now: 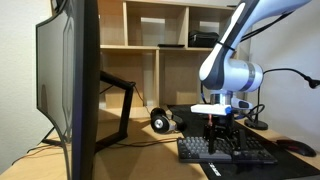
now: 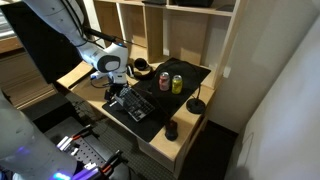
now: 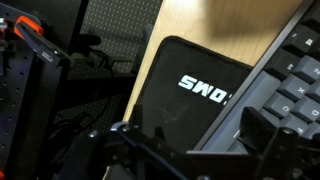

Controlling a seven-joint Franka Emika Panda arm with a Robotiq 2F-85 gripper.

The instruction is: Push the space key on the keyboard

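The dark keyboard (image 1: 228,149) lies on a black desk mat (image 3: 185,100) on the wooden desk; it also shows in an exterior view (image 2: 137,106) and at the right edge of the wrist view (image 3: 292,78). My gripper (image 1: 220,133) hangs fingers-down just above the keyboard's near-left part, seen as well in an exterior view (image 2: 118,93). In the wrist view its two dark fingers (image 3: 195,150) stand apart with nothing between them, one over the mat and one over the keyboard's front edge. Whether a fingertip touches a key cannot be told.
A big dark monitor (image 1: 70,85) stands close by. Headphones (image 1: 160,121) and two drink cans (image 2: 171,83) sit behind the keyboard. A mouse (image 2: 171,130) lies by the desk's front edge, a black lamp base (image 2: 197,104) nearby. Wooden shelves (image 1: 160,40) rise behind.
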